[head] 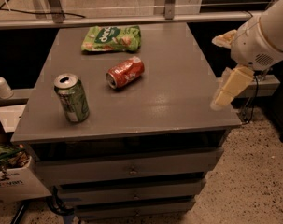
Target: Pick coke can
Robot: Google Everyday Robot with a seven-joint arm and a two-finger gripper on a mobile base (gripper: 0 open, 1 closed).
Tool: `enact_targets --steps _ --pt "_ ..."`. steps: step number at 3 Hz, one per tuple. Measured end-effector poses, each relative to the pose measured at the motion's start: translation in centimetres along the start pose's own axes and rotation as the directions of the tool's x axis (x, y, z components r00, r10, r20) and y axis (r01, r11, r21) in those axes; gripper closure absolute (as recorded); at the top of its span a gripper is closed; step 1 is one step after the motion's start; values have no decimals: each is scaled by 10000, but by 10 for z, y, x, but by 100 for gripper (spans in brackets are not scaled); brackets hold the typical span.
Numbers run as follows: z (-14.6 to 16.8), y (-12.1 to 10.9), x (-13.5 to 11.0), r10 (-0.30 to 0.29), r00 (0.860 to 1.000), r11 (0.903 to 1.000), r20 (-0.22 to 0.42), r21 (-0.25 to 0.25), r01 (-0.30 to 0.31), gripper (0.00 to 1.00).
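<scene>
The coke can (125,72) is red-orange with white markings and lies on its side near the middle of the grey cabinet top (173,92), its silver end facing front-left. My gripper (219,71) hangs at the right edge of the cabinet top, well to the right of the can and apart from it. Its two cream fingers (229,87) stand apart with nothing between them.
A green-and-silver can (73,98) stands upright at the front left of the top. A green snack bag (112,38) lies at the back. The cabinet has drawers (131,171) below. A white bottle (0,85) and a cardboard box (10,171) sit to the left.
</scene>
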State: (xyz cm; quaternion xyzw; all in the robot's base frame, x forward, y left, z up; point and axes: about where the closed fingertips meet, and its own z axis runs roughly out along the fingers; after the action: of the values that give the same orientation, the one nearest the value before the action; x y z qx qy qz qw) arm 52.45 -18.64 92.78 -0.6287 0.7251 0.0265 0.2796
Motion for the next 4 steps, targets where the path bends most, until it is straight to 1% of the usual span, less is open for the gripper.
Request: enact_targets --steps 1,2,3,4 --pt "30 -31 -14 -472 9948 9986 898 -205 492 0" --pt "59 -54 -28 -762 9850 9944 1545 -614 866 0" --pt "85 -74 -50 -1060 9705 9869 2165 -963 1293 0" --pt "102 -89 -78 -1319 9497 9786 2839 -1150 1703 0"
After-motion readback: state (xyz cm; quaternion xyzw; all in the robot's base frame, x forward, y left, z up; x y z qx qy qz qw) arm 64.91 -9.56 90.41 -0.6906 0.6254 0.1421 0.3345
